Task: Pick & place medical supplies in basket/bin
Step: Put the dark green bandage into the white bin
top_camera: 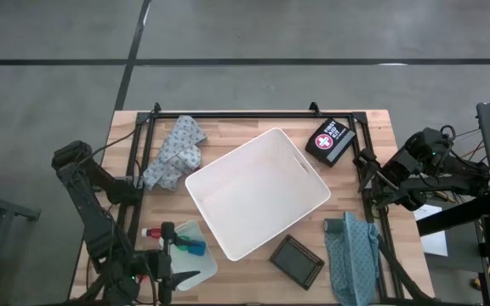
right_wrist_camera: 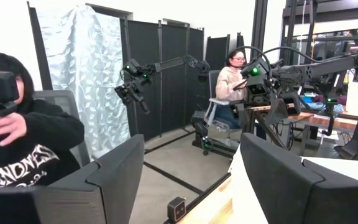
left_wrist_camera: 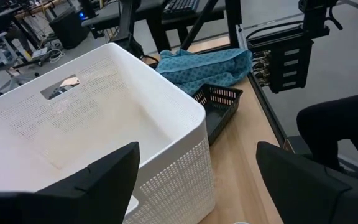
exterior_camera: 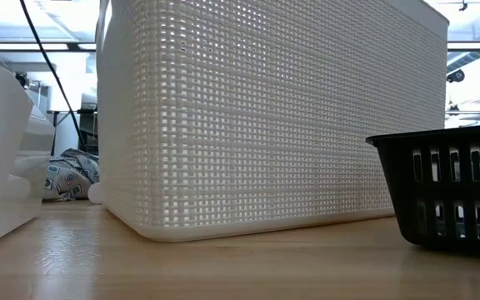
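Observation:
The white basket/bin (top_camera: 258,191) stands on its base at the middle of the table, turned askew, with nothing showing inside; its perforated wall (exterior_camera: 273,117) fills the low view. My left gripper (top_camera: 173,257) hovers open over a small translucent tray (top_camera: 196,265) at the near left, which holds green and blue items (top_camera: 185,246). In the left wrist view my left gripper (left_wrist_camera: 197,152) has nothing between its fingers. My right gripper (top_camera: 371,177) waits raised at the table's right edge; in its wrist view my right gripper (right_wrist_camera: 191,140) stands open on nothing. A black first-aid pouch (top_camera: 328,141) lies at the far right.
A grey patterned cloth (top_camera: 174,153) lies at the far left and a teal cloth (top_camera: 353,255) at the near right. A small black slotted basket (top_camera: 296,261) sits by the bin's near corner. People sit in the room (right_wrist_camera: 235,81) beyond the table.

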Robot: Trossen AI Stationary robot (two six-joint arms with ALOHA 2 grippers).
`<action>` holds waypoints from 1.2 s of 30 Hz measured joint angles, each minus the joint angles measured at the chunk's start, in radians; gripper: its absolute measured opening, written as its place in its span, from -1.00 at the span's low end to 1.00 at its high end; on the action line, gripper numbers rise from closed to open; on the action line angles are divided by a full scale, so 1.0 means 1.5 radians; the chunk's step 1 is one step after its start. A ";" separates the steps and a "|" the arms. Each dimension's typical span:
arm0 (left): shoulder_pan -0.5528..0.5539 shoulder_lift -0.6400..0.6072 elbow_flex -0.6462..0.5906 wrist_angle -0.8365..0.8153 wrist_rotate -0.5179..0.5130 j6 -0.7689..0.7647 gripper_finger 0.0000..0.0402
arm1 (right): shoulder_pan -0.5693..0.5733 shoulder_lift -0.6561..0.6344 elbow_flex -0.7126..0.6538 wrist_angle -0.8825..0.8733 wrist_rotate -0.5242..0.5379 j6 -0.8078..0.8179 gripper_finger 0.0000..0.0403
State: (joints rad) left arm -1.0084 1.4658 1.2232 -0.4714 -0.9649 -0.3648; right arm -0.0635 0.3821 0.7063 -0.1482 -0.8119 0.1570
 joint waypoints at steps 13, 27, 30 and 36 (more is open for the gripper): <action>0.000 0.000 0.000 0.000 0.000 0.000 0.63 | 0.000 0.000 0.000 0.001 0.000 0.036 0.33; 0.000 0.000 0.000 0.000 0.000 0.000 0.63 | 0.000 0.021 0.000 -0.070 0.177 -0.029 0.18; 0.000 0.000 0.000 0.000 0.000 0.000 0.63 | 0.000 0.030 0.000 -0.080 0.177 -0.030 0.16; 0.000 0.000 0.000 0.000 0.000 0.000 0.63 | 0.000 0.035 0.006 -0.237 0.204 -0.030 0.11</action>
State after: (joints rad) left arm -1.0084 1.4654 1.2232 -0.4715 -0.9649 -0.3649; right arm -0.0630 0.4339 0.7147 -0.5039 -0.5054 0.1116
